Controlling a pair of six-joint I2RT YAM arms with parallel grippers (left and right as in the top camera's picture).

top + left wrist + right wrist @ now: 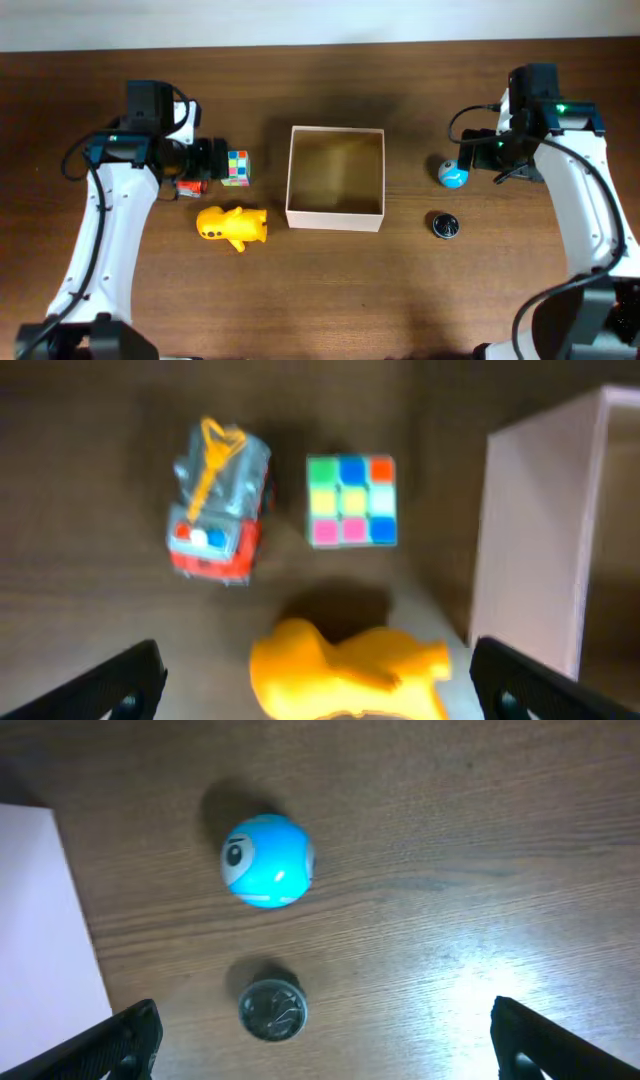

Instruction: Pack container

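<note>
The bench is dark brown with wood grain. The container is white outside and tan inside. The cube shows green, blue, red, yellow, pink and cyan squares. The toy truck is red and grey-blue with a yellow part. The toy animal is plain yellow. The ball is bright blue with a white eye patch. The small round thing is dark with a silvery top.

Dark brown wooden table. At its centre sits a square white-walled cardboard box. Toward the left edge: multicoloured puzzle cube, red-and-grey toy truck, yellow toy animal. Toward the right edge: blue ball, small dark round tin.
</note>
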